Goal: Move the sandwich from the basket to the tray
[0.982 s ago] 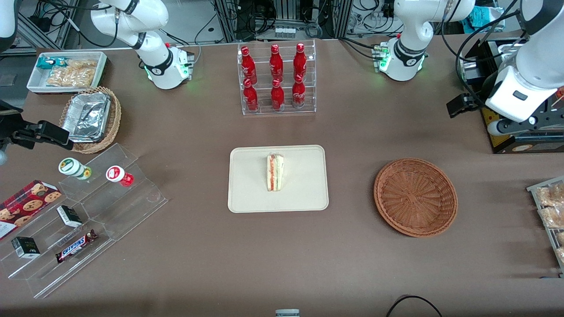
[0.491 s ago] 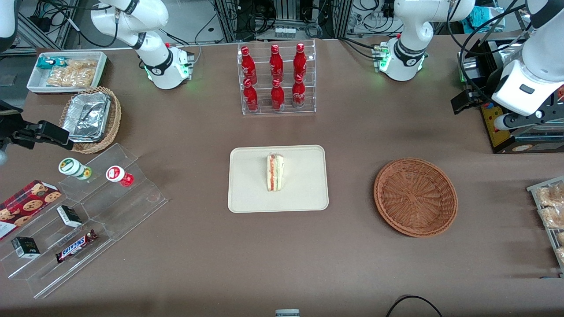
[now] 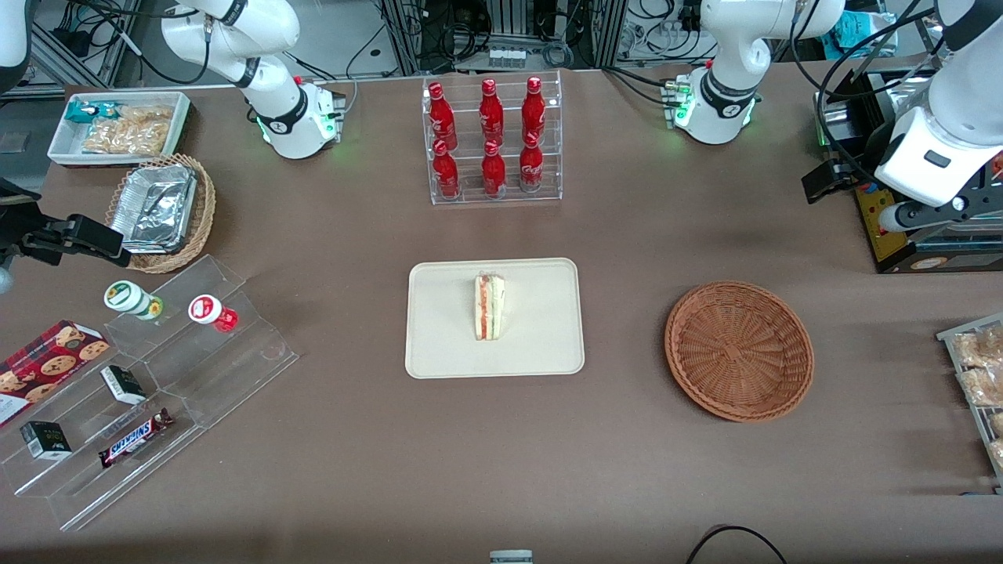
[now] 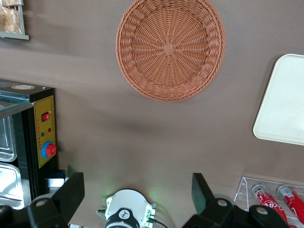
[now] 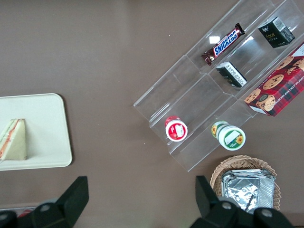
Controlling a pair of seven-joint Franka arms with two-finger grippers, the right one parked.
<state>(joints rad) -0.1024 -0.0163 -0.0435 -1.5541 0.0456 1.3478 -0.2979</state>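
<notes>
A: Sweep across the desk (image 3: pixel 353 486) for me, starting from the parked arm's end. Where is the sandwich (image 3: pixel 489 306)?

B: On the tray (image 3: pixel 541 345), about mid-tray, standing on its long edge with its tip toward twelve o'clock. At three o'clock from the tray sits the wicker basket (image 3: pixel 739 351), with nothing in it.

A: So the transfer looks done?

B: I judge so: the sandwich rests wholly inside the tray's rim, and nothing touches it.

A: And the claw (image 4: pixel 137 190)?

B: Released, fingers (image 4: pixel 71 190) spread wide with nothing between them. In the front view the left arm hangs high at about two o'clock from the basket, well apart from it, over the control box (image 3: pixel 901 235) at the desk's working-arm end. At most, parking is left.
</notes>
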